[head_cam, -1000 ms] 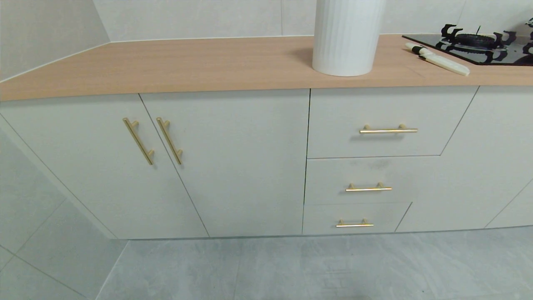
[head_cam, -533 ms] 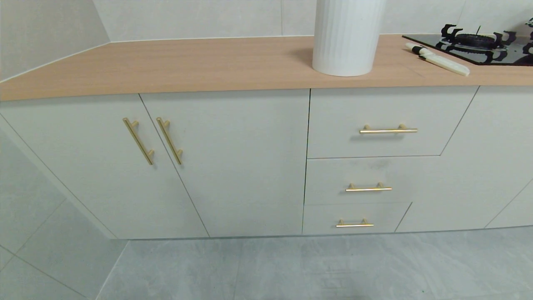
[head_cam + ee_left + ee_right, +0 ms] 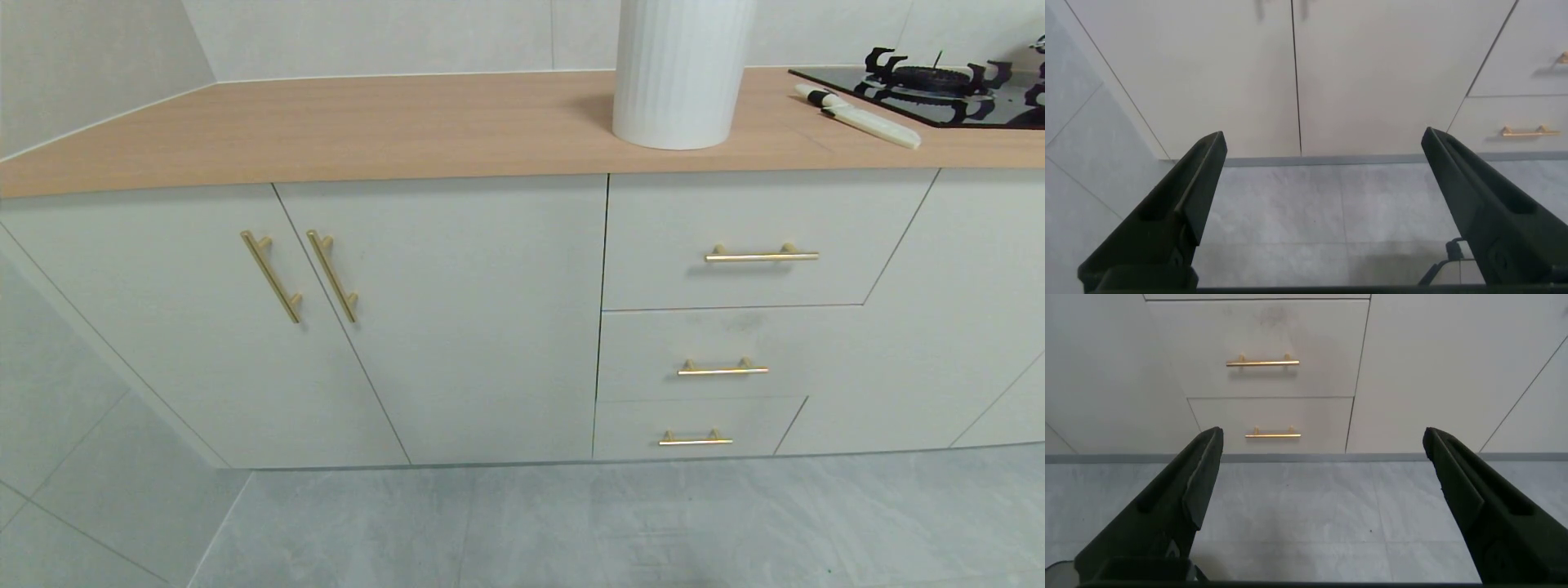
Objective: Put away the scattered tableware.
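left gripper (image 3: 1323,140) and right gripper (image 3: 1323,437) hang wide open, low before the cabinet (image 3: 1372,65). head view gives the knife (image 3: 857,117) on the countertop (image 3: 367,122), well above them; right wrist view gives lower drawers (image 3: 1290,335).

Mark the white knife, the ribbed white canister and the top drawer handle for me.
white knife (image 3: 857,116), head view, middle of its length.
ribbed white canister (image 3: 678,82), head view, front wall.
top drawer handle (image 3: 761,256), head view, middle of the bar.
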Controlling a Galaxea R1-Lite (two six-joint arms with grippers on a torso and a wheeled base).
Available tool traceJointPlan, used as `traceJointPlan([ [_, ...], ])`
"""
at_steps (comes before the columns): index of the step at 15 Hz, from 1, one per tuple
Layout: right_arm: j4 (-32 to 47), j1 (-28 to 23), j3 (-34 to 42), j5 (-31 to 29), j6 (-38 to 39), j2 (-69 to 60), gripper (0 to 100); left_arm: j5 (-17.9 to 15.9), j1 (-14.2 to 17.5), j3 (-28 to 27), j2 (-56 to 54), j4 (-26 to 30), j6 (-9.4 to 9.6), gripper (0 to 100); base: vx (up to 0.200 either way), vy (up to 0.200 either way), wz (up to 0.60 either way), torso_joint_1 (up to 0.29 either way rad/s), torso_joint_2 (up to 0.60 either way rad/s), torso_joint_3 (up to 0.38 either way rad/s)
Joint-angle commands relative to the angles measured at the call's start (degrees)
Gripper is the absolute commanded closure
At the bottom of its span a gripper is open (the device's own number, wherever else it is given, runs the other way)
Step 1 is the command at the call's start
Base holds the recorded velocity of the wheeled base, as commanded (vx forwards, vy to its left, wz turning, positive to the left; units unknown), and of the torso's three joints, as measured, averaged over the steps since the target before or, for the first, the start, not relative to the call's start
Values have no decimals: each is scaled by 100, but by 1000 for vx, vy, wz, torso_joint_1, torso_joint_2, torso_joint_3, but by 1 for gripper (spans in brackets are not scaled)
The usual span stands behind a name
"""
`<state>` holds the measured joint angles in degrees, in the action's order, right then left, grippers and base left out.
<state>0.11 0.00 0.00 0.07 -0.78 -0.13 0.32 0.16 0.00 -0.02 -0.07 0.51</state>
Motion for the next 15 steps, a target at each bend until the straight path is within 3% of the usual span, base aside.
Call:
traceJointPlan([
  [1, 7, 0, 0, 1, -1, 13, 0, 3, 2, 0, 2, -1, 10, 0, 0, 0, 0, 0, 0, 0],
  [3, 7, 0, 0, 1, -1, 13, 0, 12, 2, 0, 2, -1, -16, 0, 0, 0, 0, 0, 0, 0],
  [15, 7, 0, 0, 1, -10, 13, 0, 12, 2, -9, 2, -10, -34, 0, 200, 0, 0, 3, 2, 2],
])
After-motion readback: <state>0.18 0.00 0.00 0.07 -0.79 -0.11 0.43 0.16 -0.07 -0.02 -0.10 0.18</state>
